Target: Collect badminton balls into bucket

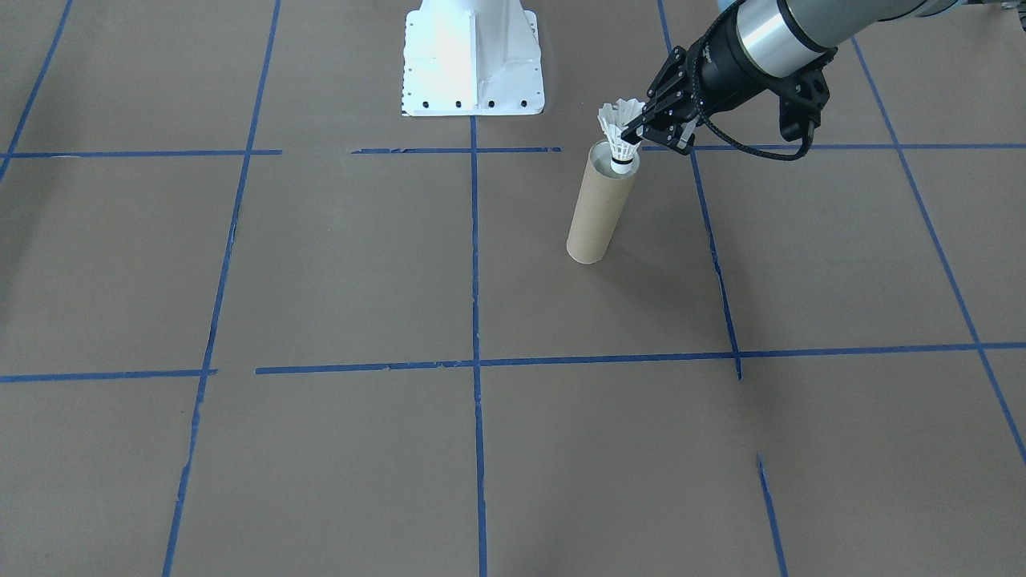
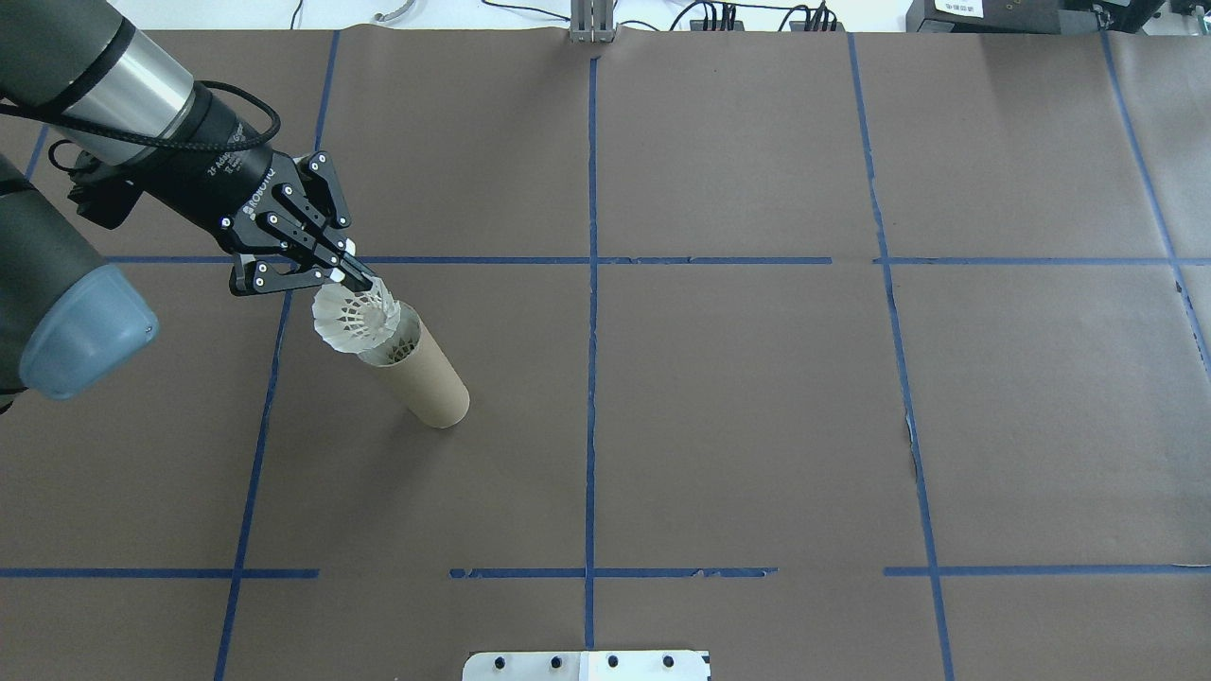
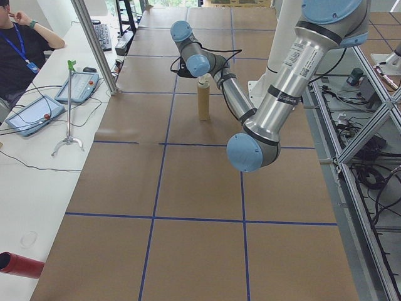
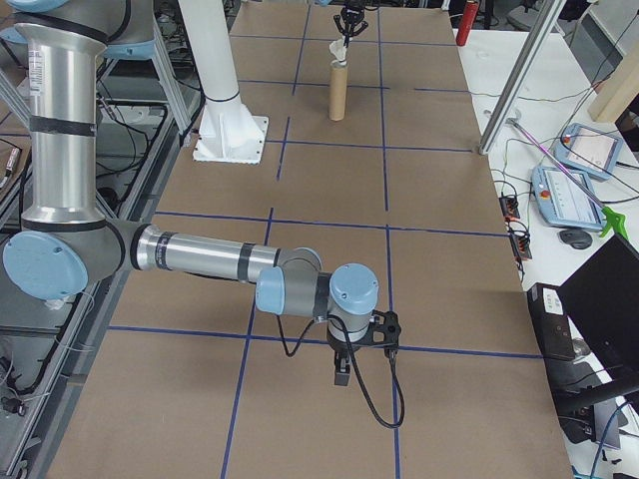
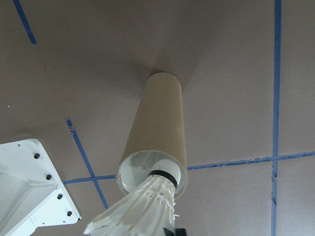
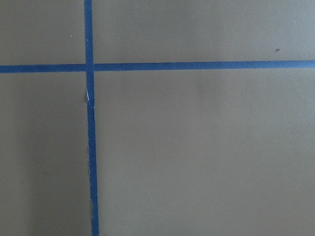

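A white feathered shuttlecock [image 1: 618, 131] [image 2: 356, 317] [image 5: 142, 209] hangs cork-down, its tip just inside the mouth of the upright brown cardboard tube [image 1: 598, 216] [image 2: 431, 384] [image 5: 160, 123]. My left gripper [image 1: 639, 131] [image 2: 363, 282] is shut on the shuttlecock's feather skirt, right above the tube's rim. The tube also stands in the exterior left view [image 3: 203, 100] and the exterior right view [image 4: 338, 90]. My right gripper [image 4: 341, 371] hangs low over bare table far from the tube; I cannot tell whether it is open or shut. Another shuttlecock's feather skirt shows inside the tube.
The foot of a white post stands close beside the tube. Blue tape lines cross the brown table cover. A seated person [image 3: 19, 44], tablets and a red cylinder [image 3: 17, 264] are on the side bench beyond the table's edge.
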Robot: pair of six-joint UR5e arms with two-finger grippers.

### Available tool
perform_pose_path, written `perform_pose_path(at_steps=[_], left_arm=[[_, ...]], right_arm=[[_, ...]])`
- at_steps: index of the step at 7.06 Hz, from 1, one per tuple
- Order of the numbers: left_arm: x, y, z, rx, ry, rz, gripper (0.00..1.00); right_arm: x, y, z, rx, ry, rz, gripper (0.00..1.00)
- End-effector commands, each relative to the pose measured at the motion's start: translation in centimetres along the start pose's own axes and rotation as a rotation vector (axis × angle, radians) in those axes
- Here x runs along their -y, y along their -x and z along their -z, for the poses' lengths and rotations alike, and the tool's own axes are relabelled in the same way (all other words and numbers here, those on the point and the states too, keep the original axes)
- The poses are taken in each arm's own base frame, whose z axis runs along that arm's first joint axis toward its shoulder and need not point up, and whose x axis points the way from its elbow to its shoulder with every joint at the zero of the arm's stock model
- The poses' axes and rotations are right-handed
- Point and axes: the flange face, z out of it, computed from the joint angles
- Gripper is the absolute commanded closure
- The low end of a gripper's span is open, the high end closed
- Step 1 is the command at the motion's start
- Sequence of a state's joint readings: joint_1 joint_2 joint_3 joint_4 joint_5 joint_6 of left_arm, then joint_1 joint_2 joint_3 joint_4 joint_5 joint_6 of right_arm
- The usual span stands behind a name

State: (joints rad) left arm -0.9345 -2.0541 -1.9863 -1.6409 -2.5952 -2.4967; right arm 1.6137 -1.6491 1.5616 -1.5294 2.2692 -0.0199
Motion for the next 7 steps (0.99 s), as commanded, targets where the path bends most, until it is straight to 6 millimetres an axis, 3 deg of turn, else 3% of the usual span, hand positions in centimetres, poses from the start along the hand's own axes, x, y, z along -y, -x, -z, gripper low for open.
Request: perform_pose_path(at_steps=[1, 3, 5, 6, 7], left_arm=[[0.1, -0.1, -0.3, 0.015, 0.014, -0.005, 1.00], [0.7, -0.7, -1.1, 0.020, 0.014, -0.009, 1.00], [1.0, -1.1, -1.5, 0.011, 0.028, -0.035, 0.91], [0.9, -1.0, -1.4, 0.006, 0.037, -0.058, 0.66], [0.6, -0.9, -1.2, -0.002, 0.045, -0.093, 0.01]], right_arm=[[0.0, 0.0, 0.0, 0.000, 0.000, 0.000, 0.00], [0.0, 0.0, 0.0, 0.000, 0.000, 0.000, 0.00], [-0.1, 0.0, -0.1, 0.001, 0.001, -0.001, 0.00], [0.0, 0.0, 0.0, 0.000, 0.000, 0.000, 0.00], [0.0, 0.0, 0.0, 0.000, 0.000, 0.000, 0.00]])
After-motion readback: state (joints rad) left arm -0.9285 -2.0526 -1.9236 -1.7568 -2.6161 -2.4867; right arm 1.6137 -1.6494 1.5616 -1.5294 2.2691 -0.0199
